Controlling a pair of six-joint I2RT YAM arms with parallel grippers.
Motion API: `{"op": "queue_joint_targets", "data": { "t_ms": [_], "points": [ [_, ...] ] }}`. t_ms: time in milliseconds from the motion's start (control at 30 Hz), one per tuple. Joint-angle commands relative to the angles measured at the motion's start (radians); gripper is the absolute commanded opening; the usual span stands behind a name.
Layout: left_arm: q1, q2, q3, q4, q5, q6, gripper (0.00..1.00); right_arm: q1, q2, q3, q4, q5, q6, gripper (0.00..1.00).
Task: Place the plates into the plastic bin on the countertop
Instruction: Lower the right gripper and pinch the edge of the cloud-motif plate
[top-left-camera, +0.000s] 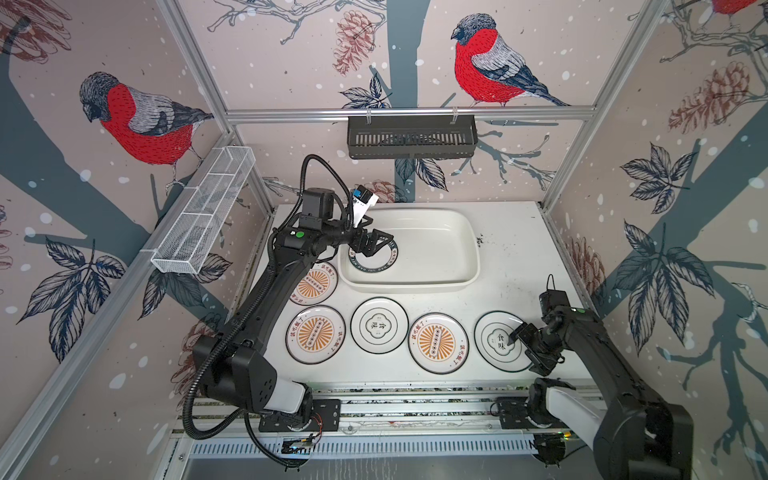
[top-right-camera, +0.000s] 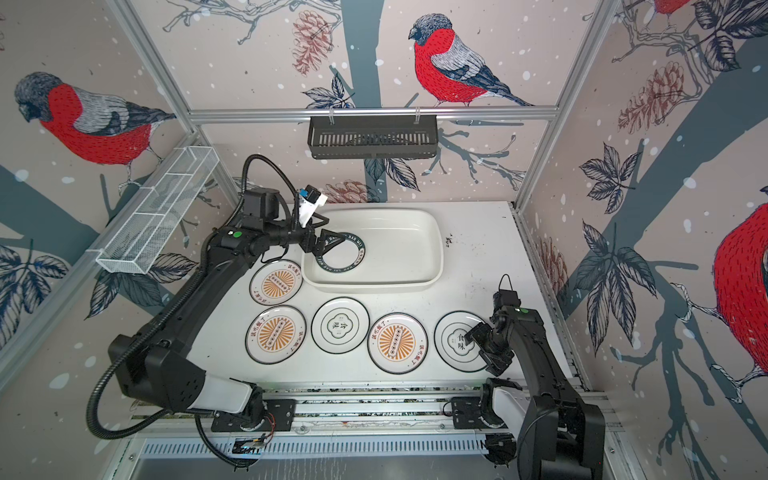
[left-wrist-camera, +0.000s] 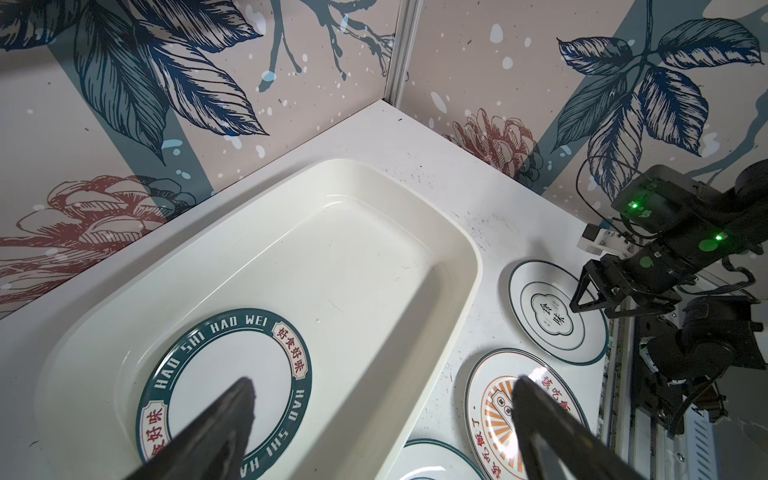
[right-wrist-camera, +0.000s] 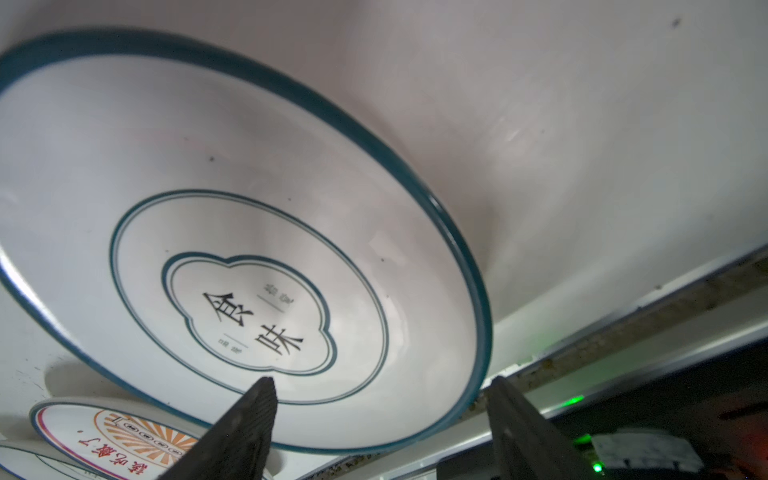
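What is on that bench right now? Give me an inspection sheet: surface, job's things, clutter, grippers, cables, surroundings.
surface: white countertop, dark specks and scuffs.
job's things: bin at the back holds one lettered plate; five more lie outside it on the countertop: three sunburst plates, a middle clover plate and a rightmost clover plate.
clutter: nothing seen.
grippers: left gripper open above the lettered plate, holding nothing; right gripper open, straddling the rightmost clover plate's rim; contact cannot be told.
cables: ribbed black hose arches over the left arm.
surroundings: black basket on the back rail, wire basket on the left wall, bird-print walls.
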Motion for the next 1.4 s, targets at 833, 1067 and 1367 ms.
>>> {"op": "queue_joint_targets", "data": {
  "t_ms": [833, 1067, 1367],
  "points": [
    [-0.003, 0.022, 0.014, 0.039, 0.008, -0.002, 0.95, 0.010, -0.092, -0.160, 0.289, -0.137, 0.121, 0.67],
    [-0.004, 0.031, 0.014, 0.044, 0.011, -0.010, 0.95, -0.015, -0.130, -0.237, 0.353, -0.156, 0.105, 0.61],
    [-0.004, 0.035, 0.009, 0.052, 0.011, -0.017, 0.95, -0.052, -0.200, -0.300, 0.435, -0.171, 0.134, 0.55]
  ]
}}
